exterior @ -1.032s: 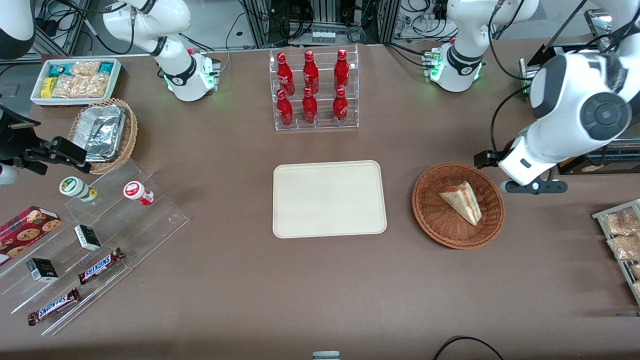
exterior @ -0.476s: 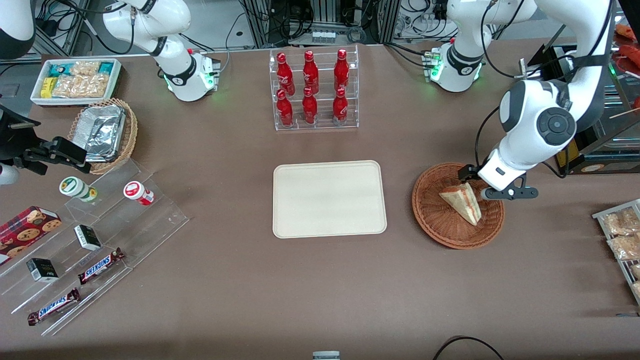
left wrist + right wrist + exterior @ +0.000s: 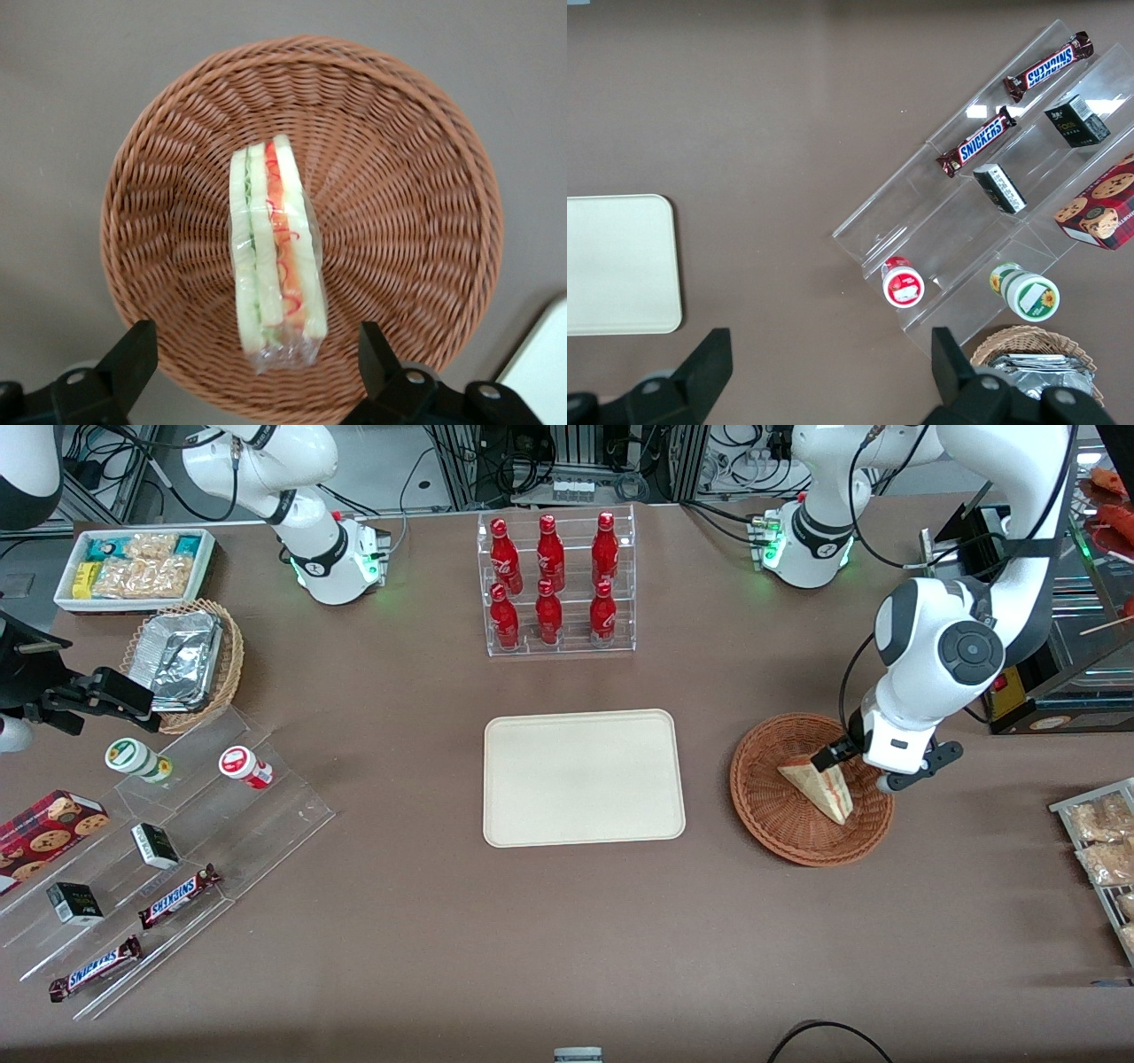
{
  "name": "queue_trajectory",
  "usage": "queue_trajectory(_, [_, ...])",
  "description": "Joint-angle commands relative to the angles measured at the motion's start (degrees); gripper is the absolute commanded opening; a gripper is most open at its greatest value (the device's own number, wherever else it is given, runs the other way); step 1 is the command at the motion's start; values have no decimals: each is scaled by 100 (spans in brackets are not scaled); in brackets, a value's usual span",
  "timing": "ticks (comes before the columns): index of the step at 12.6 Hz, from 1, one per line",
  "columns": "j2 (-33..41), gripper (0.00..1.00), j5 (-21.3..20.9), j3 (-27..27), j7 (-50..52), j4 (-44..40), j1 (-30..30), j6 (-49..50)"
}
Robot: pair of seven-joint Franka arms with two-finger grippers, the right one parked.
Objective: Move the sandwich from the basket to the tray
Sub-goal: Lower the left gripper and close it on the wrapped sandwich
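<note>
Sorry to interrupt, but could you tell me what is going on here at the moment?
The left arm's gripper hangs over the basket, jaws open on either side of the sandwich, which lies wrapped in the basket and is not yet gripped. The tray waits beside the basket, toward the parked arm's end, with nothing on it. The plan appears to be to move the sandwich onto that tray.

Robot lab: cable racks (image 3: 576, 460), mock shop.
</note>
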State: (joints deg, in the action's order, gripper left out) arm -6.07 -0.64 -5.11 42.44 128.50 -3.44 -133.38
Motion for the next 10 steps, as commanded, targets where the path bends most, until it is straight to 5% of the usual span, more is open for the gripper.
queue_trajectory(1, [-130,100,2,-16,1061,87,-25,-285])
queue_trajectory(10, [-587,100,2,-25,1873,96,-148,-522])
